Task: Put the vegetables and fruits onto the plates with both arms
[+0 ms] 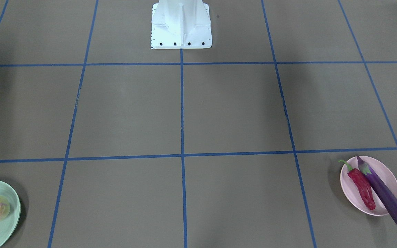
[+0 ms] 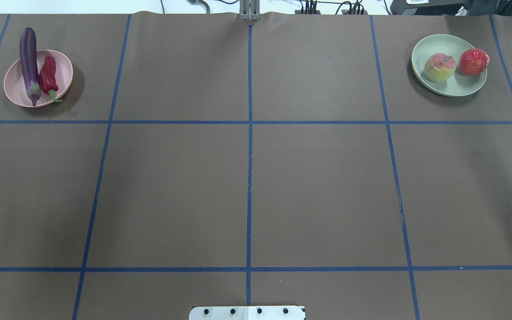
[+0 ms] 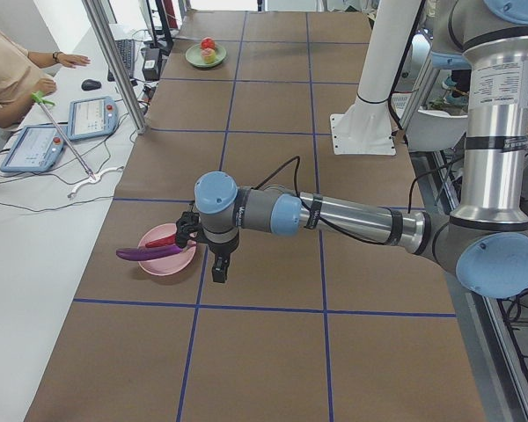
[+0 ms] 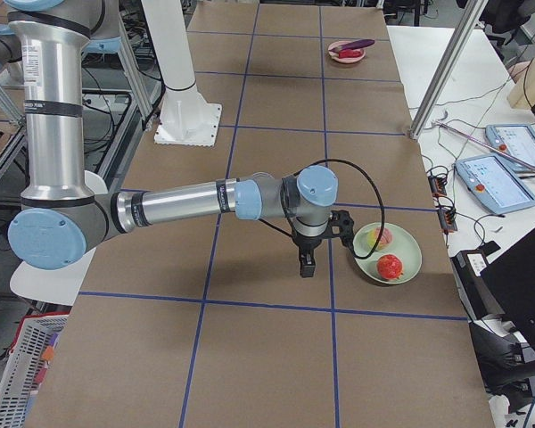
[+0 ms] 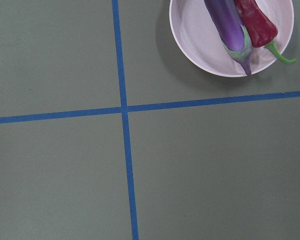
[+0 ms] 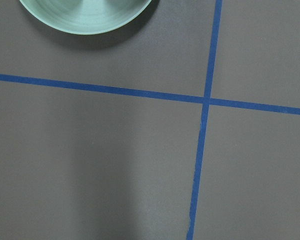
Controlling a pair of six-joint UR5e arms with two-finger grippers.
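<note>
Black left gripper, seen only from the side, hangs above the brown, blue-taped surface just beside the pale pink round plate; whether open or closed cannot be told. Black right gripper: likewise, beside the pale mint green plate. Pink plate holds a long glossy purple eggplant overhanging its rim, with a red green-stemmed chili alongside. Green plate holds a pink-yellow peach and a red fruit. The front view shows only the peach.
</note>
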